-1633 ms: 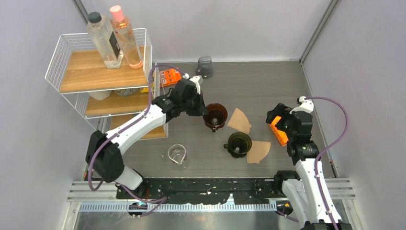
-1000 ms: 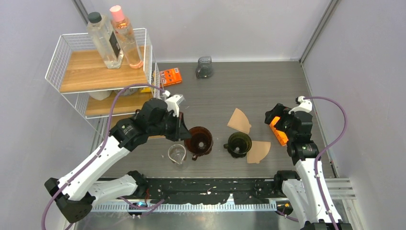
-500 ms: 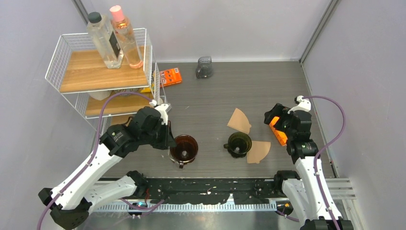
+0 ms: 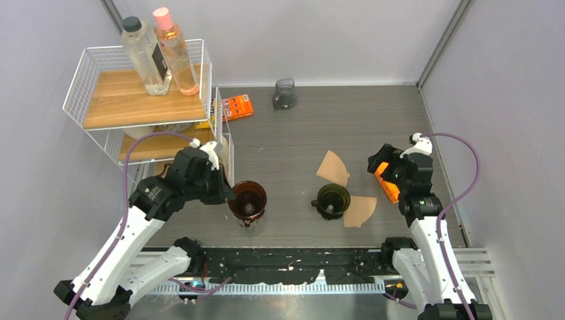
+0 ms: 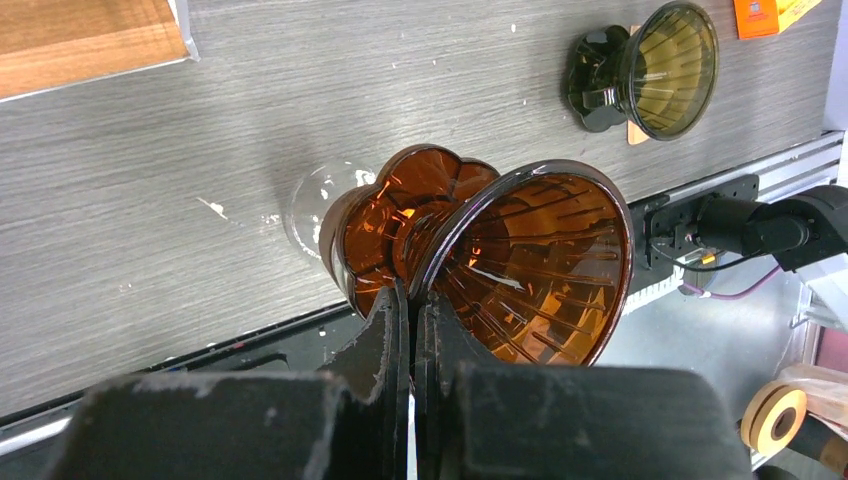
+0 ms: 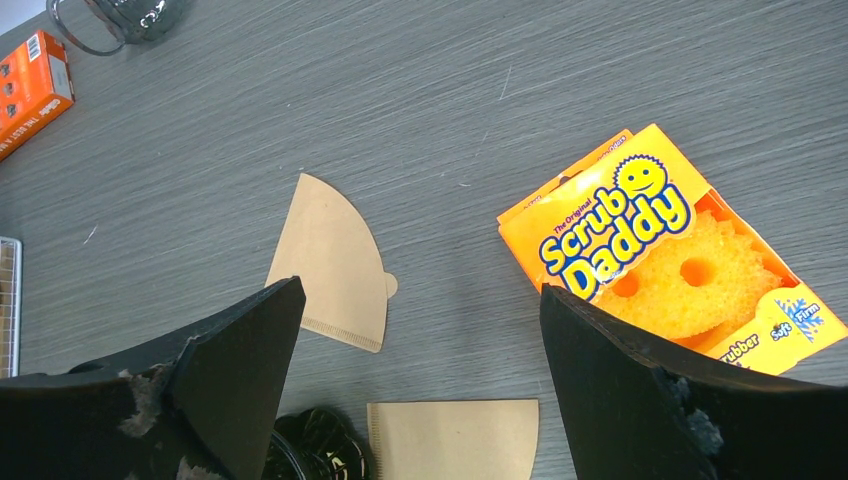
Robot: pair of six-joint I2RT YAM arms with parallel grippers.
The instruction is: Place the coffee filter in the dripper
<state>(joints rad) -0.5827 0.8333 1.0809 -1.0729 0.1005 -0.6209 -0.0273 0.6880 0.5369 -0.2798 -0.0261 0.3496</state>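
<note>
My left gripper (image 4: 225, 195) is shut on the rim of an amber dripper (image 4: 248, 202) and holds it over a clear glass vessel (image 5: 312, 196) at the table's near edge; the wrist view shows the dripper (image 5: 520, 260) right at my jaws. A dark green dripper (image 4: 331, 200) stands upright mid-table. Two brown paper filters lie by it: one (image 4: 333, 168) behind it, one (image 4: 360, 210) to its right, both also in the right wrist view (image 6: 332, 262) (image 6: 455, 438). My right gripper (image 4: 393, 172) is open and empty, hovering above an orange sponge pack.
A wire shelf (image 4: 136, 107) with two bottles (image 4: 160, 50) stands at the back left. An orange box (image 4: 237, 107) and a dark cup (image 4: 284, 93) lie at the back. An orange sponge pack (image 6: 665, 255) lies under my right gripper.
My left arm has carried the amber dripper from mid-table towards the near left, over the glass vessel. The right arm has barely moved.
</note>
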